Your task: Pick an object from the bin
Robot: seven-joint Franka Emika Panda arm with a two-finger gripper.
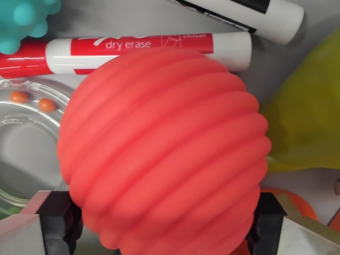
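Ribbed red ball fills the frame, seated between the two black fingers of the end effector, which pinches it from both sides. Beyond the ball lies a red dry-erase marker, with a black-and-white marker further out. A clear dish and teal spiky ball are cut off at the wrist view's left. The yellow object at the right is unidentifiable.

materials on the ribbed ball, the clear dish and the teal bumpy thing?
Ribbed ball: likely soft rubber or silicone; matte coral surface with moulded ridges, no glare.
Clear dish: transparent glass or hard plastic, can't tell which; glossy rim highlights, two orange beads visible through it.
Teal bumpy ball: probably soft rubber; rounded nubs, dull sheen, partly cropped.
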